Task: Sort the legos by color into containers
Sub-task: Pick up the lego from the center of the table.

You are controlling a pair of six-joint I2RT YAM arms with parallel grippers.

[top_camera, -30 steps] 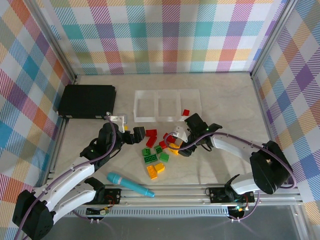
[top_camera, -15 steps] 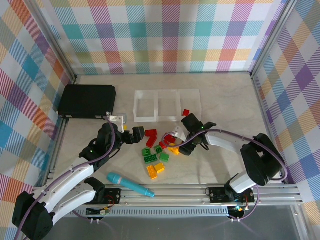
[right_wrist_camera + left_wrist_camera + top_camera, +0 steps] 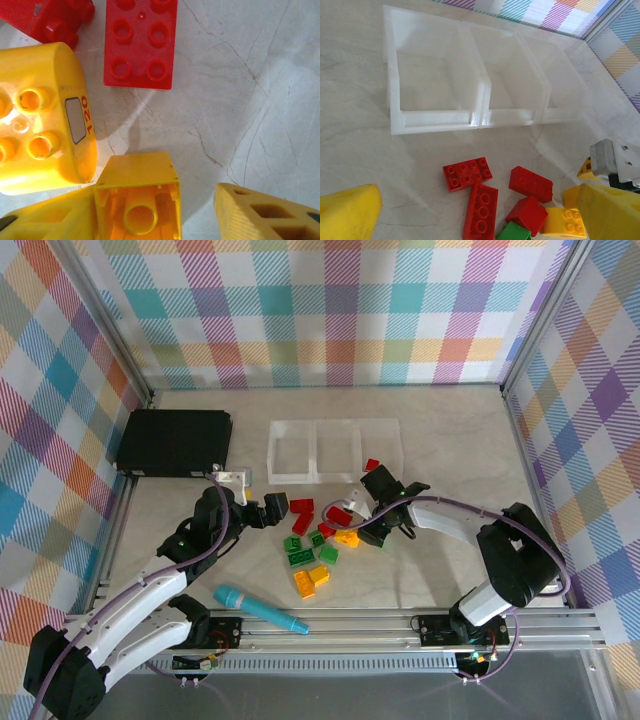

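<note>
Looking from above, we find the right claw (image 3: 370, 525) low over the heap of legos (image 3: 315, 540). The containers (image 3: 335, 452) lie just beyond it, with one red brick (image 3: 372, 465) in the tray nearest its wrist. The left claw (image 3: 268, 510) hangs across the heap, spread wide and empty.

From the left wrist, the clear, glossy trays sit ahead of its yellow fingers (image 3: 347, 210), and red studded bricks lie between them.

From the right wrist, an upturned yellow brick (image 3: 137, 205), hollow with a round tube inside, rests between the fingers. It touches one; veined table (image 3: 260, 100) shows before the other finger (image 3: 265, 215). That claw stands partly open, gripping nothing. We judge both pads should meet its flat walls squarely, clear of the rounded yellow block (image 3: 42, 135) alongside, since smooth hard plastic pivots easily.
</note>
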